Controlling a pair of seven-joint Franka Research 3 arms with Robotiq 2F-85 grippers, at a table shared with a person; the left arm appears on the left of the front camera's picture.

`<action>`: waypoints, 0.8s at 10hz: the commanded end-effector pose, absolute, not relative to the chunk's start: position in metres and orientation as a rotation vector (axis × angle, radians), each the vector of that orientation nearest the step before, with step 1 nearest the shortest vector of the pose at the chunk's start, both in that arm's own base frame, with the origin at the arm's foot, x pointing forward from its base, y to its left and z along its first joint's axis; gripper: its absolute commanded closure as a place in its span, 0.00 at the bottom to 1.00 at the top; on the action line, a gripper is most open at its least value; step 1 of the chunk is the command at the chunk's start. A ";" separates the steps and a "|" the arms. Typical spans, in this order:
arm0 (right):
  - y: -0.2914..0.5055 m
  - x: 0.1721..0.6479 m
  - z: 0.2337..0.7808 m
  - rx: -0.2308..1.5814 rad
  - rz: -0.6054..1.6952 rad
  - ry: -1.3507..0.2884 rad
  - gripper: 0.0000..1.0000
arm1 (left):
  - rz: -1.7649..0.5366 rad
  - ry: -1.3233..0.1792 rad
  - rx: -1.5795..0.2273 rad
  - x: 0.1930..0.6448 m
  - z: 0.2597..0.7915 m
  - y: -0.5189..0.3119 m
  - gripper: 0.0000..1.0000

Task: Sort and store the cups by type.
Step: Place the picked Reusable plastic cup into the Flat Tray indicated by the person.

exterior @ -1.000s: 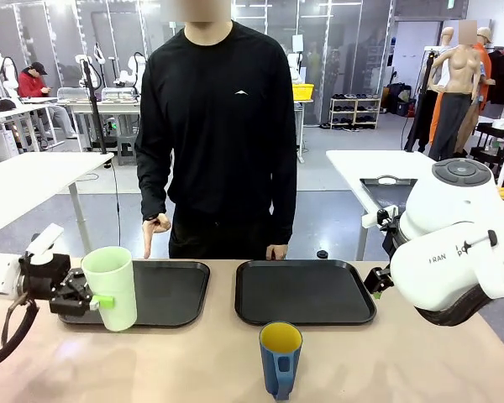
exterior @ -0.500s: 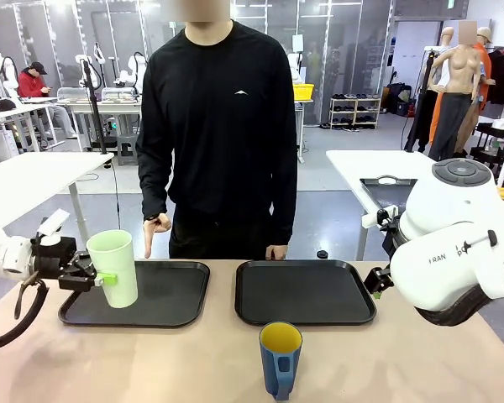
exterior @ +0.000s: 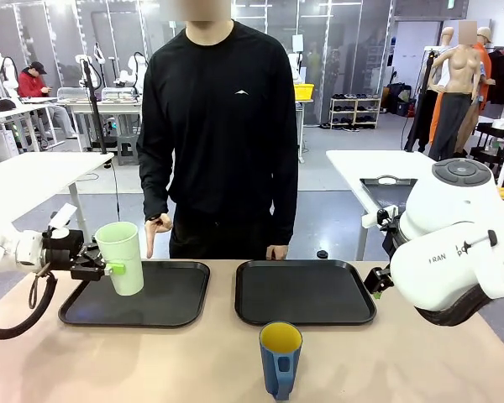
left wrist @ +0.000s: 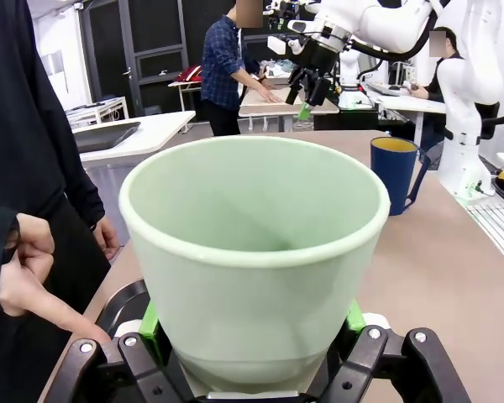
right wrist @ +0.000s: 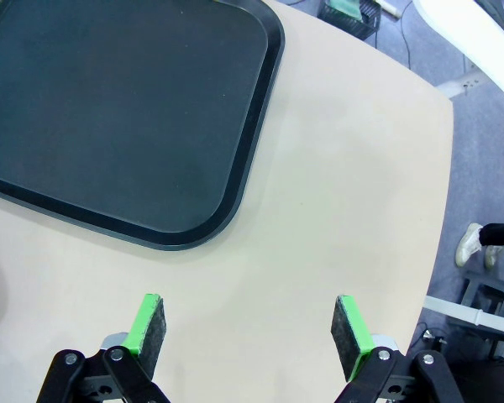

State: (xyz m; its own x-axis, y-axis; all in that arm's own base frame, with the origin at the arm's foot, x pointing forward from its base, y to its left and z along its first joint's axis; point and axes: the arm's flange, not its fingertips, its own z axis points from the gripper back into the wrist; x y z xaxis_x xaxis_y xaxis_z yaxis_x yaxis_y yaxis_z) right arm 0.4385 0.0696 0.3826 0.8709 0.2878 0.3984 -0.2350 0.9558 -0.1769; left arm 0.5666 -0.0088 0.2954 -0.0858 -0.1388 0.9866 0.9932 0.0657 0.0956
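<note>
A pale mint-green tumbler [exterior: 123, 256] hangs above the left black tray [exterior: 172, 304], with my left gripper [exterior: 107, 268] shut on its lower side. The left wrist view looks straight at the tumbler [left wrist: 252, 252], green pads [left wrist: 149, 321] pressed on both sides of it. The dark blue mug [exterior: 280, 359] with yellow inside stands on the table near the front edge, handle toward the camera; it appears in the left wrist view too as the mug [left wrist: 396, 174]. My right gripper [right wrist: 250, 327] is open over bare table beside the right tray [right wrist: 109, 117].
A person in black stands at the far side, one hand [exterior: 156, 231] pointing down at the left tray, the other resting near the right tray [exterior: 306, 290]. The right arm's white body [exterior: 454, 243] bulks at the table's right.
My left gripper has carried the tumbler level and away from the camera, from above the tray's near part to farther back over the tray. The mug and right arm have not moved.
</note>
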 end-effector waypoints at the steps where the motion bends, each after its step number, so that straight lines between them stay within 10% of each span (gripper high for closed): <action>1: 0.069 0.439 0.382 -0.123 0.271 -0.436 0.00 | -1.265 -1.208 -1.000 0.578 0.291 -0.012 0.13; 8: 0.069 0.439 0.382 -0.123 0.271 -0.436 0.00 | -1.295 -1.258 -1.006 0.590 0.258 -0.007 0.13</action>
